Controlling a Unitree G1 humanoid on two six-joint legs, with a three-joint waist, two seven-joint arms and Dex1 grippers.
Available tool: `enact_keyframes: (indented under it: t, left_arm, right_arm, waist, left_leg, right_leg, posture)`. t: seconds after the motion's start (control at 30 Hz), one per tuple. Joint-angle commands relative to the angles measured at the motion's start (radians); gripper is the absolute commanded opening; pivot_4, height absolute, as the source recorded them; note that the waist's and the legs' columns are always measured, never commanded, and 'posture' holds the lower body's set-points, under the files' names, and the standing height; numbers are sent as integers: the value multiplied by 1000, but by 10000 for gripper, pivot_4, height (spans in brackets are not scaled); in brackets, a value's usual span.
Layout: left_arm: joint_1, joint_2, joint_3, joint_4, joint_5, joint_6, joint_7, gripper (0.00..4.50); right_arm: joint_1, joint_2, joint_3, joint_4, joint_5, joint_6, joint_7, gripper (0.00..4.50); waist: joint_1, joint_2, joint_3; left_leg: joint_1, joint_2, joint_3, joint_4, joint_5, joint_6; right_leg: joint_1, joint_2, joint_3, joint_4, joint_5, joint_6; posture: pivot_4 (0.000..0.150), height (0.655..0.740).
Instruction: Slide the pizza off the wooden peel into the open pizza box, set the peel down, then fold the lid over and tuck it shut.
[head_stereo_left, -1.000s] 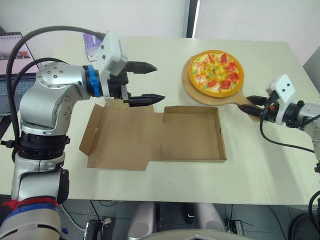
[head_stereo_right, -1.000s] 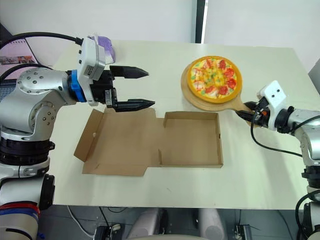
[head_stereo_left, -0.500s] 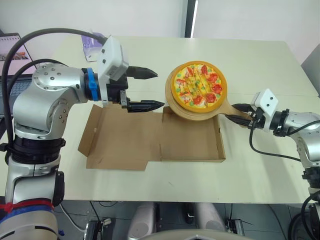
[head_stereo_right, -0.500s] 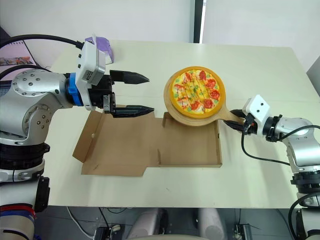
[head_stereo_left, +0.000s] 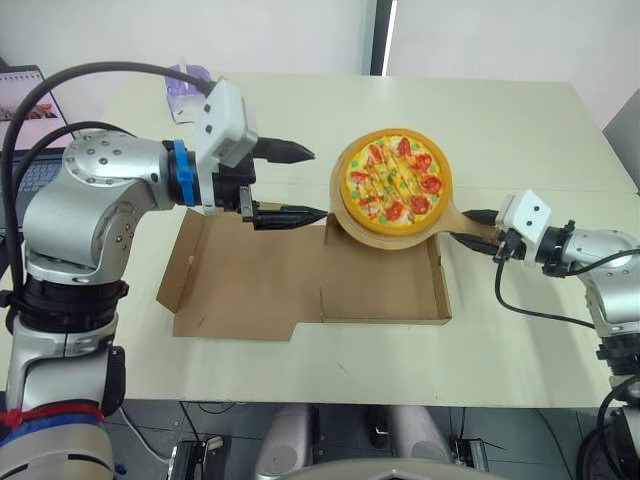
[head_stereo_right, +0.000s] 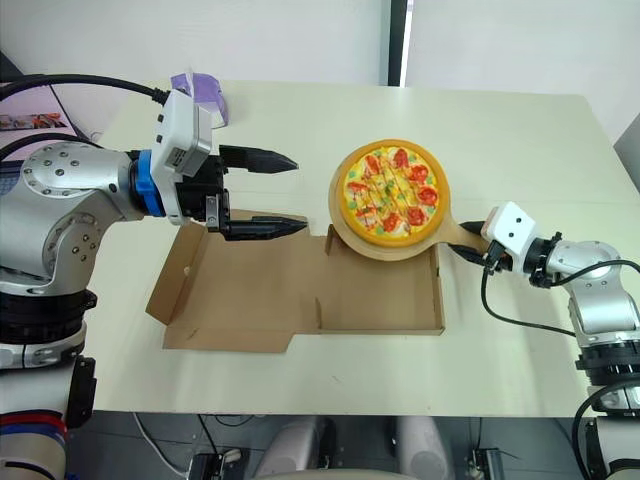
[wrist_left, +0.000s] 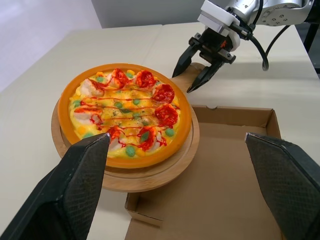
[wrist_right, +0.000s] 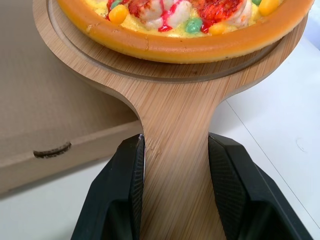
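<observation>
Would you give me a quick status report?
Right end effector shut on peel. Left end effector open, beside pizza. Pizza on peel, partly over box. Box empty.

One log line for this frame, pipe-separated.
right gripper: shut on peel handle | pizza: on peel, above far edge of box | left gripper: open, beside pizza | lid: open flat

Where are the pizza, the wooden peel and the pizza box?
pizza (head_stereo_left: 392, 182): left eye view, middle of its topping.
wooden peel (wrist_right: 175, 145): right wrist view, on its handle.
pizza box (head_stereo_left: 245, 275): left eye view, on its flat open lid.
</observation>
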Motion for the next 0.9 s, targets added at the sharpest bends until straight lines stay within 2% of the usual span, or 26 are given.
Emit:
enact_keyframes:
  t: [0.03, 0.9]
  left_arm:
    - [-12, 15, 26, -31, -26, 6, -6, 45000]
    - [-22, 9, 26, -30, -24, 9, 4, 45000]
  right_arm:
    - [-29, -1, -51, -27, 32, -64, -12, 15797]
    - [-34, -20, -64, -2, 40, -195, 15, 15797]
  waist:
    - [0, 0, 0]
    - [0, 0, 0]
  left_leg:
    - [0, 0, 0, 0, 0, 0]
    - [0, 0, 0, 0, 0, 0]
  right_leg:
    - [0, 0, 0, 0, 0, 0]
    - [0, 0, 0, 0, 0, 0]
  posture:
    - [1500, 7400]
    - [1500, 7400]
